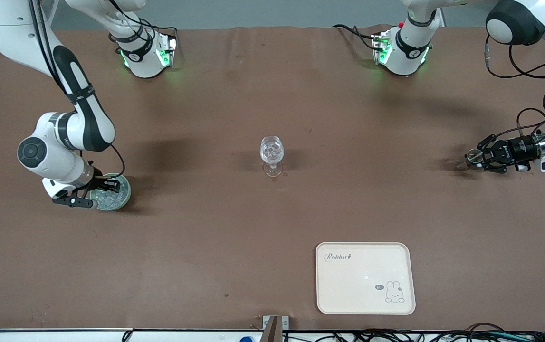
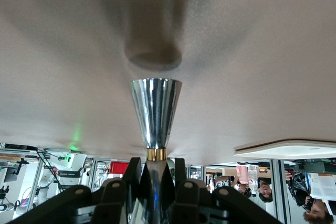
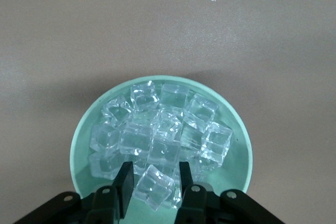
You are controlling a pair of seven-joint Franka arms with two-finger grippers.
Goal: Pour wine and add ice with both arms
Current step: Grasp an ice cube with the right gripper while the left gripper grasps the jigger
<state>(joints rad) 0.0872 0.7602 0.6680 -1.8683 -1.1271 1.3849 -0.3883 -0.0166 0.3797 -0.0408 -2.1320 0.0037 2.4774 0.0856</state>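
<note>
A clear stemmed glass (image 1: 272, 153) stands at the table's middle. A mint-green bowl (image 1: 121, 195) of ice (image 3: 157, 129) sits toward the right arm's end. My right gripper (image 1: 99, 190) is down in the bowl, and in the right wrist view it (image 3: 154, 178) is part open around one ice cube (image 3: 154, 184) at the pile's edge. My left gripper (image 1: 483, 156) hovers low over the table toward the left arm's end. It is shut on the stem of a silver cone-shaped metal cup (image 1: 472, 155), held roughly upright. In the left wrist view the left gripper (image 2: 156, 169) clamps the stem just past the gold band, with the cup (image 2: 156, 108) pointing away.
A cream tray (image 1: 365, 278) with a rabbit print lies near the front edge, nearer the front camera than the glass; its rim also shows in the left wrist view (image 2: 294, 149). Both arm bases stand along the table's back edge. The tabletop is brown.
</note>
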